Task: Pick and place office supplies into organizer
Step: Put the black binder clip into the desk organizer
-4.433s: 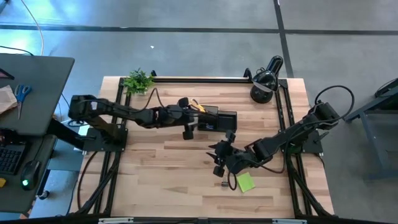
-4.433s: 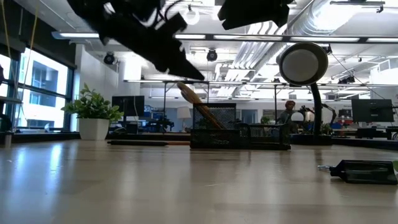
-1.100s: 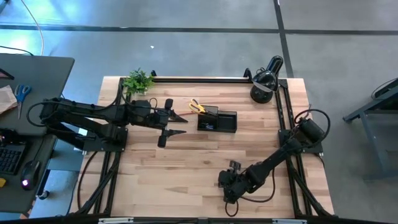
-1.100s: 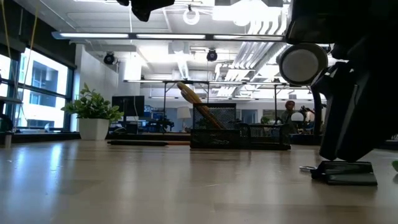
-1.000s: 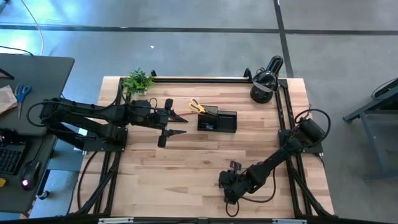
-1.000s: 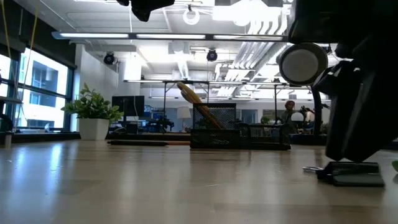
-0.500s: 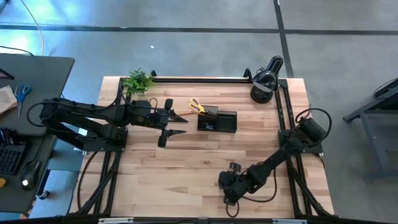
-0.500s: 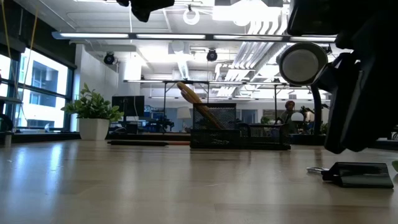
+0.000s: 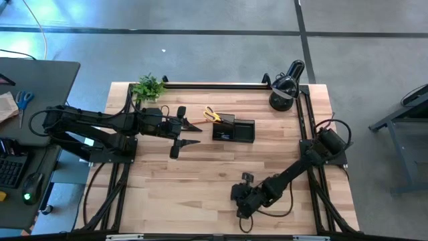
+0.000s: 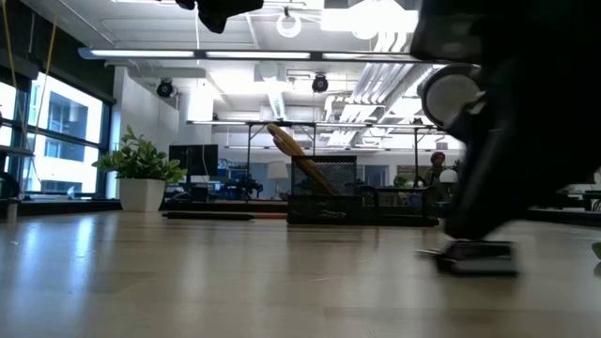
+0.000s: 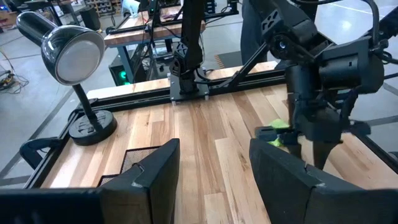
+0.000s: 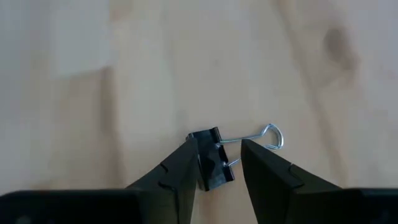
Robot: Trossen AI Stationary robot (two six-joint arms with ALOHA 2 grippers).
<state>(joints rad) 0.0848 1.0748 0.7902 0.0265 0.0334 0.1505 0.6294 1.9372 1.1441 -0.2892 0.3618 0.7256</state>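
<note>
A small black binder clip (image 12: 211, 165) with wire handles lies on the table (image 9: 200, 174) near the near edge. It also shows in the low view (image 10: 474, 253). My right gripper (image 12: 217, 171) (image 9: 242, 199) points down over it, open, with one finger on each side of the clip. A lime-green sticky pad (image 11: 278, 142) lies beside that gripper. The black organizer (image 9: 234, 129) (image 10: 362, 202) stands at the far middle, with yellow-handled scissors (image 9: 212, 114) leaning out of its taller section. My left gripper (image 9: 192, 133) (image 11: 214, 180) hovers open to the left of the organizer. My right gripper comes from above, pointing down, with the clip's black body (image 12: 208, 155) between its fingers. One finger (image 12: 177, 171) lies against the body's side. A narrow gap holding a wire handle separates the body from the other finger (image 12: 267, 174). The clip rests on the table.
A black domed lamp (image 9: 286, 84) (image 10: 457, 97) stands at the far right corner. A small green plant (image 9: 148, 87) (image 10: 141, 169) stands at the far left corner. Bare wood lies between the organizer and my right gripper. A black frame rail (image 9: 214, 85) runs along the far edge.
My right gripper has come down toward the table's near edge, then moved a little to the left, low over the table. The binder clip has slid along the table toward the left with it. My left arm has risen and pulled back.
</note>
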